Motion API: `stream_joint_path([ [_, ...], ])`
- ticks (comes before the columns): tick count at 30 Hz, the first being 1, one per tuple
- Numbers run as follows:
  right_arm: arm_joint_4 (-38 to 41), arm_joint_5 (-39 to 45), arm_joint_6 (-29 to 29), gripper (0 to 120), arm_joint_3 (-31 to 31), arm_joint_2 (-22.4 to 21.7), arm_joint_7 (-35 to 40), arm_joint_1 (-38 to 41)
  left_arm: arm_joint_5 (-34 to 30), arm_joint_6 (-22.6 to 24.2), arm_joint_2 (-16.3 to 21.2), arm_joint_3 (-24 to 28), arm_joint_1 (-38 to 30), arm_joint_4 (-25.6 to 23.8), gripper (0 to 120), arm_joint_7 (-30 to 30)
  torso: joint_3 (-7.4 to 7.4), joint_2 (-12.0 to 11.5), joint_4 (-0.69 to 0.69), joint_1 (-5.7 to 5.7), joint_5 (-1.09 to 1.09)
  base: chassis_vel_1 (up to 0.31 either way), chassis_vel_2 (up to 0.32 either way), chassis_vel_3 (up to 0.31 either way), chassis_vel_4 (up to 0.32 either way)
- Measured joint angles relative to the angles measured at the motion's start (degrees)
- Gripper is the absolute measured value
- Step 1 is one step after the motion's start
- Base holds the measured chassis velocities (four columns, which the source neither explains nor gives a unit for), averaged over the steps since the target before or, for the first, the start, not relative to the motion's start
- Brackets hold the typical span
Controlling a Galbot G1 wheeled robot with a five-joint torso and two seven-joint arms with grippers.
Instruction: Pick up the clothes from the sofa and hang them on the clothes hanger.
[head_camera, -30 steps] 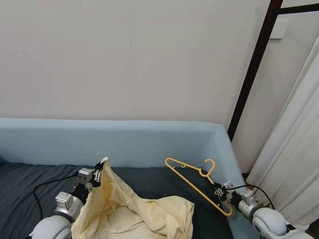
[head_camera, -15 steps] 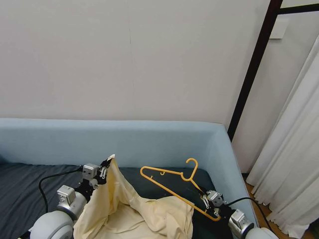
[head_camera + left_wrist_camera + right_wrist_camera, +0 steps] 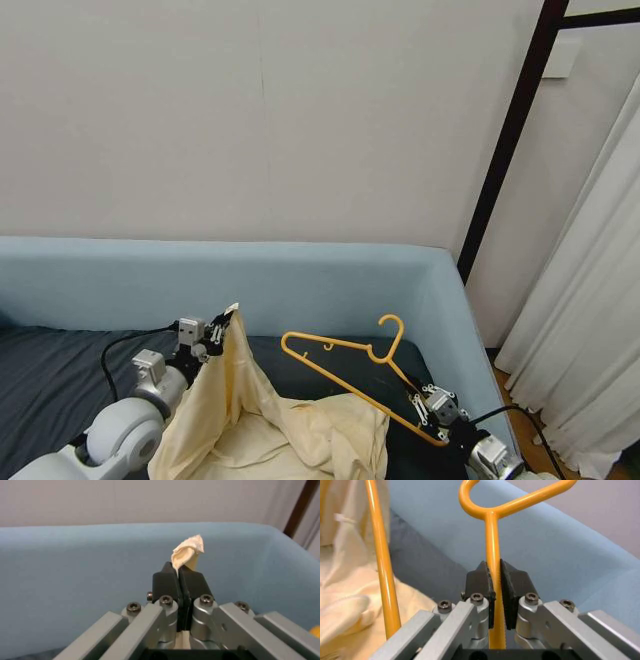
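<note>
white wall (image 3: 250, 120), black metal post (image 3: 505, 150), pale curtain (image 3: 590, 340)

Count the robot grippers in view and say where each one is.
2. The left gripper is at the left above the sofa, shut on the cream garment; the right gripper is at the right, shut on the orange hanger.

Plain pale-yellow cloth garment (image 3: 285, 430), bright orange plastic clothes hanger (image 3: 345, 348), light blue fabric sofa backrest (image 3: 300, 285), dark navy seat cushion (image 3: 60, 370), plain off-white wall (image 3: 250, 120), black metal rack pole (image 3: 505, 150), white pleated curtain (image 3: 590, 330), silver left gripper (image 3: 222, 325) and silver right gripper (image 3: 418, 400), both black-fingered, black cable (image 3: 113, 350)
</note>
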Motion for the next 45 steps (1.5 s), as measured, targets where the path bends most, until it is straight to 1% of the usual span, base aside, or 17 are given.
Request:
stream_joint_path([
  [3, 0.06, -2.74, 0.24, 4, -0.21, 1.22, -0.02, -1.68, -0.89, 1.00, -1.14, 3.98, -3.80, -0.38, 0, 0.71, 0.00, 0.00, 0.01, 0.00, 0.03, 0.000, 0.000, 0.000, 0.000],
  [4, 0.06, -2.74, 0.24, 4, -0.21, 1.22, -0.02, -1.68, -0.89, 1.00, -1.14, 3.98, -3.80, -0.38, 0, 0.71, 0.00, 0.00, 0.01, 0.00, 0.03, 0.000, 0.000, 0.000, 0.000],
  [8, -1.33, -5.09, 0.62, 4, -1.12, 2.60, 0.12, -2.54, -0.81, 2.19, -3.46, 7.12, -5.56, -1.17, 0, 0.86, 0.00, 0.00, 0.00, 0.00, 0.01, 0.000, 0.000, 0.000, 0.000],
  [12, -3.34, -5.60, 0.62, 4, -1.98, 3.29, 0.49, -2.03, -0.70, 2.79, -3.23, 7.79, -4.81, -3.15, 0, 1.33, 0.00, 0.00, 0.00, 0.00, 0.02, 0.000, 0.000, 0.000, 0.000],
  [14, -4.70, -5.26, 0.49, 4, -2.45, 3.78, 0.82, -0.98, -0.55, 2.89, -2.15, 7.32, -3.22, -4.82, 0, 1.71, 0.00, 0.00, 0.02, 0.00, 0.02, 0.000, 0.000, 0.000, 0.000],
  [17, -5.15, -4.45, -0.05, 4, -3.12, 4.24, 1.04, 0.01, -0.34, 2.89, -1.56, 6.32, -1.58, -5.97, 0, 1.74, 0.00, 0.00, 0.04, 0.00, 0.02, 0.000, 0.000, 0.000, 0.000],
  [22, -5.63, -4.17, -0.82, 4, -4.80, 5.30, 1.16, 1.91, 1.05, 2.88, -1.47, 5.21, 0.80, -7.07, 0, 1.81, 0.00, 0.00, 0.02, 0.00, 0.02, 0.000, 0.000, 0.000, 0.000],
  [27, -5.35, -4.21, -1.82, 4, -6.59, 6.21, 1.39, 3.14, 1.82, 2.84, -3.11, 5.99, 1.04, -6.79, 0, 1.21, 0.00, 0.00, 0.01, 0.00, 0.01, 0.000, 0.000, 0.000, 0.000],
  [30, -5.44, -3.89, -2.27, 4, -7.70, 6.08, 1.54, 4.15, 2.98, 2.82, -4.67, 7.70, 0.23, -6.21, 0, 0.42, 0.00, 0.00, 0.01, 0.00, 0.02, 0.000, 0.000, 0.000, 0.000],
  [34, -5.14, -3.53, -2.28, 4, -8.12, 5.60, 1.54, 3.95, 3.87, 2.82, -6.05, 8.99, -0.81, -4.87, 0, -0.29, 0.00, 0.00, 0.01, 0.00, 0.01, 0.000, 0.000, 0.000, 0.000],
  [36, -4.48, -3.38, -2.40, 4, -8.35, 5.47, 1.59, 3.34, 4.44, 2.81, -7.33, 9.84, -1.54, -3.71, 0, -1.42, 0.00, 0.00, 0.00, 0.00, 0.01, 0.000, 0.000, 0.000, 0.000],
  [38, -4.47, -3.33, -2.62, 4, -8.59, 5.54, 1.72, 3.32, 4.55, 2.82, -7.59, 9.99, -1.61, -3.59, 0, -1.62, 0.00, 0.00, 0.00, 0.00, 0.01, 0.000, 0.000, 0.000, 0.000],
  [43, -6.69, -2.21, -5.49, 4, -10.09, 7.16, 4.07, 5.09, 5.75, 2.82, -8.46, 11.19, -1.33, -4.31, 0, -1.95, 0.00, 0.00, 0.01, 0.00, 0.02, 0.000, 0.000, 0.000, 0.000],
  [45, -7.17, -0.80, -7.88, 4, -10.66, 7.84, 6.08, 6.01, 6.26, 2.82, -8.56, 11.57, -0.96, -4.94, 0, -1.99, 0.00, 0.00, 0.02, 0.00, 0.03, 0.000, 0.000, 0.000, 0.000],
])
